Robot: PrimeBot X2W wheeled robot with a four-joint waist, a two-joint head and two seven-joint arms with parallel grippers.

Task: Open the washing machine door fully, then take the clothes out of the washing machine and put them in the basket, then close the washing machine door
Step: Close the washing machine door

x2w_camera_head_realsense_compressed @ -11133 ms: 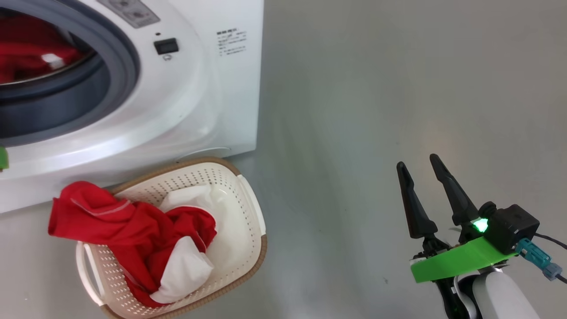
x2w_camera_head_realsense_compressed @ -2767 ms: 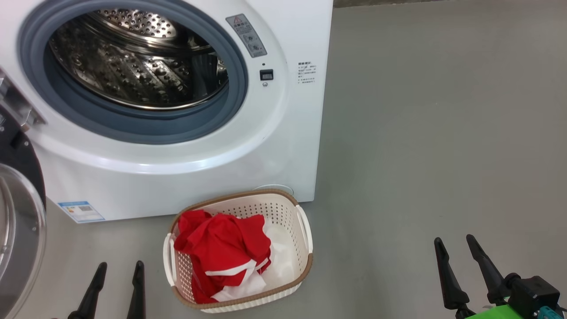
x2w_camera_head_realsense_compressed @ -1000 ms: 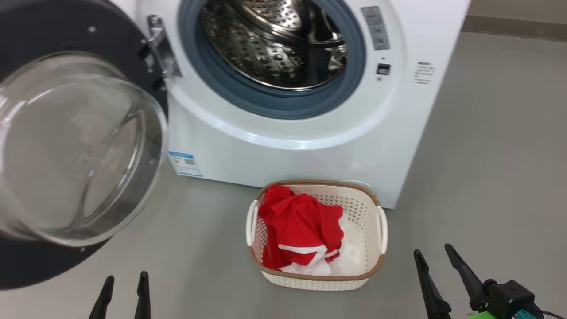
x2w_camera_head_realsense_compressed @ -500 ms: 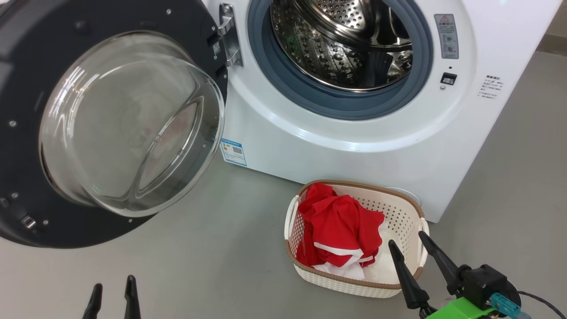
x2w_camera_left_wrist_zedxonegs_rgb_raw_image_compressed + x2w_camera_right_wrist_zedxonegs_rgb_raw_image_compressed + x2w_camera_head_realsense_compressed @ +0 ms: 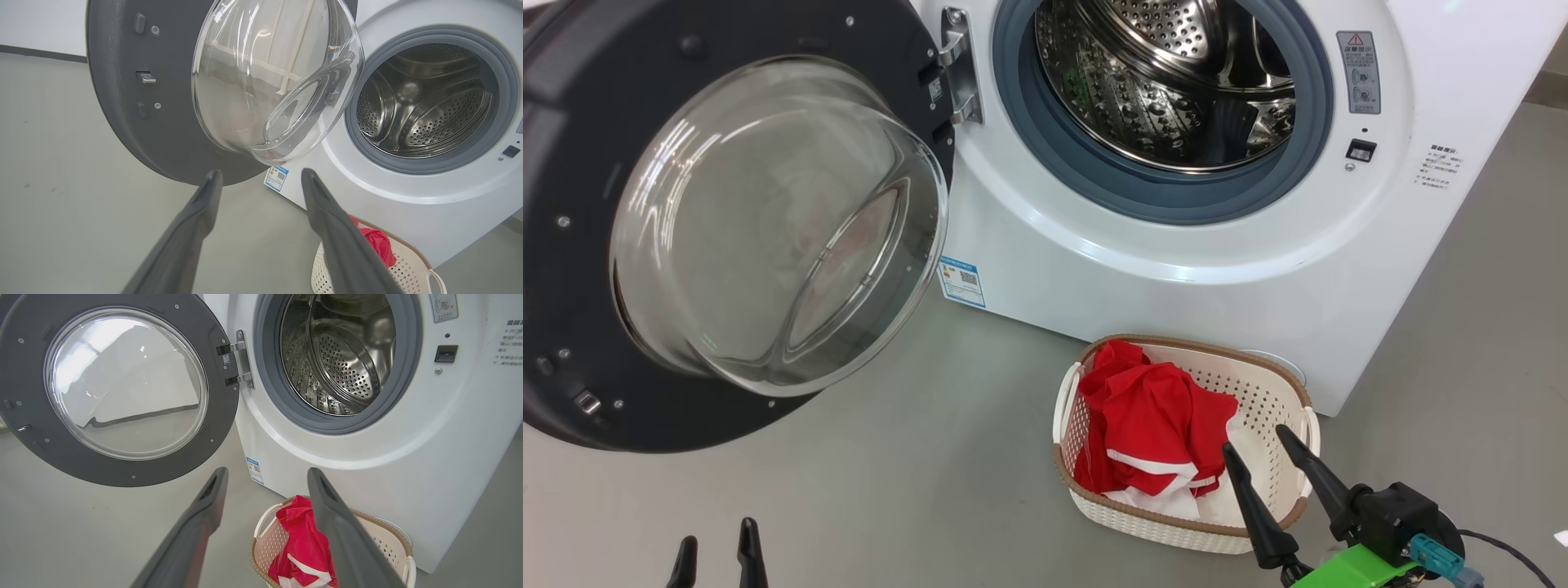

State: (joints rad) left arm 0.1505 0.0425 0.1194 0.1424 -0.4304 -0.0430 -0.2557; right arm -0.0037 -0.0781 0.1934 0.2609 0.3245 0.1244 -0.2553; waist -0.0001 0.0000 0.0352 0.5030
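The washing machine [image 5: 1176, 253] stands white with its steel drum [image 5: 1168, 82] bare of fabric. Its door [image 5: 727, 220], black-rimmed with a glass bowl, hangs wide open on the left, also in the left wrist view [image 5: 171, 122] and the right wrist view [image 5: 118, 388]. The red clothes [image 5: 1152, 429] with white trim lie in the cream basket [image 5: 1262, 392] on the floor before the machine. My right gripper [image 5: 1258, 457] is open and empty, its fingertips over the basket's near right corner. My left gripper [image 5: 715, 545] is open and empty, low at the bottom left, apart from the door.
Grey floor [image 5: 890, 490] stretches between the open door and the basket, and to the machine's right. A small blue label [image 5: 961, 282] sits at the machine's base. The door latch recess [image 5: 1360, 149] is on the front panel's right side.
The head camera has swung left, so the door fills more of the view. My right gripper has come in over the basket's right corner. The left fingers sit lower in frame.
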